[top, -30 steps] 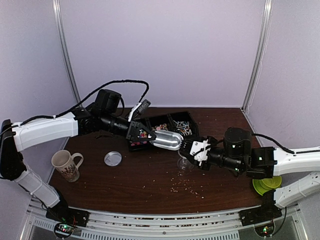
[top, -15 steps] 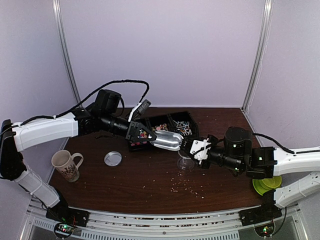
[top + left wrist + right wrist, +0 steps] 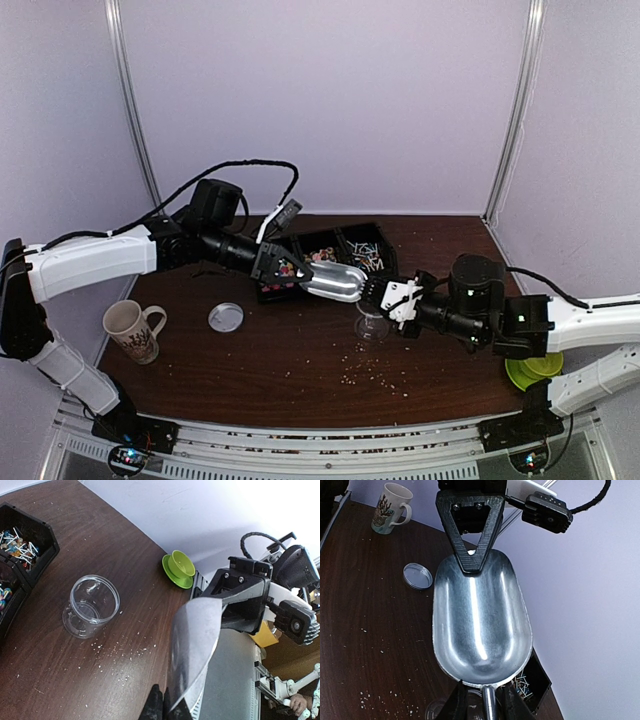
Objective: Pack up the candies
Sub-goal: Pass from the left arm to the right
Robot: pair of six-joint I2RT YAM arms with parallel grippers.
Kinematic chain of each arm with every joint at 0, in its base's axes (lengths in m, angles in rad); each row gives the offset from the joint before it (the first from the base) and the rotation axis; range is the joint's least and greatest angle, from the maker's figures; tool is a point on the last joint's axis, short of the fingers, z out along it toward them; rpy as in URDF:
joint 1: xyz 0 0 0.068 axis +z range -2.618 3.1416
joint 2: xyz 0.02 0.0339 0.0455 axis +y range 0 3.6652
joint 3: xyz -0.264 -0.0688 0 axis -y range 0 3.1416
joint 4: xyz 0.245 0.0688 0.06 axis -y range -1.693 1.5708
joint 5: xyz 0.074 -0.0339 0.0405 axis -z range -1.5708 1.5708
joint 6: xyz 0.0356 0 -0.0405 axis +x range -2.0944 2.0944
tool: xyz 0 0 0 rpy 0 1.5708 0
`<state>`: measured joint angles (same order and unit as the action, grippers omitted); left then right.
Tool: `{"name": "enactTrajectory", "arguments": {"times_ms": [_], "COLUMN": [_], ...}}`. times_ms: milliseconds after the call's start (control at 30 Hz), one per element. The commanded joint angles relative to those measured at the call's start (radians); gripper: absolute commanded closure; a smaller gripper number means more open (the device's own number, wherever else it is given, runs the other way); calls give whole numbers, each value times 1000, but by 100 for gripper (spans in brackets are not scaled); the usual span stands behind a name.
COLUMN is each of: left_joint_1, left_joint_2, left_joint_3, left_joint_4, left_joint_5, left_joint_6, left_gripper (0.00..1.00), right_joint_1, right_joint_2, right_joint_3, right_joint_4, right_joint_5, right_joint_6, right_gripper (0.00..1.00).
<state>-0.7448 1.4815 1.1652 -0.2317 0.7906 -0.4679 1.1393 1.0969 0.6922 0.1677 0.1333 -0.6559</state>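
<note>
empty metal scoop (image 3: 479,625) in left gripper (image 3: 471,562), near clear cup (image 3: 91,605)

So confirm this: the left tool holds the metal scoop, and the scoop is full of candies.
Wrong on one point: the left tool holds the metal scoop, but the scoop is empty, bare metal inside, as the right wrist view shows.
</note>
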Motion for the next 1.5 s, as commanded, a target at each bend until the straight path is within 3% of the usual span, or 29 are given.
{"name": "enactTrajectory", "arguments": {"times_ms": [0, 1133, 1367, 1467], "left_joint_1": [5, 5, 5, 5], "left_joint_2": [9, 33, 37, 36], "left_joint_3": [-4, -14, -16, -16], "left_joint_4": [68, 109, 117, 118], "left_joint_5": [33, 78, 85, 85], "left_joint_6": [-8, -40, -47, -49], "left_gripper": [100, 100, 100, 100], "right_joint_1": [7, 7, 7, 8], "right_joint_2": [-37, -41, -46, -50], "right_joint_3": [-23, -39, -39, -41], "right_joint_4": [54, 96, 109, 119], "right_joint_5": [-10, -92, -100, -97], "right_joint_6": [1, 9, 7, 15], "right_gripper": [76, 85, 99, 100]}}
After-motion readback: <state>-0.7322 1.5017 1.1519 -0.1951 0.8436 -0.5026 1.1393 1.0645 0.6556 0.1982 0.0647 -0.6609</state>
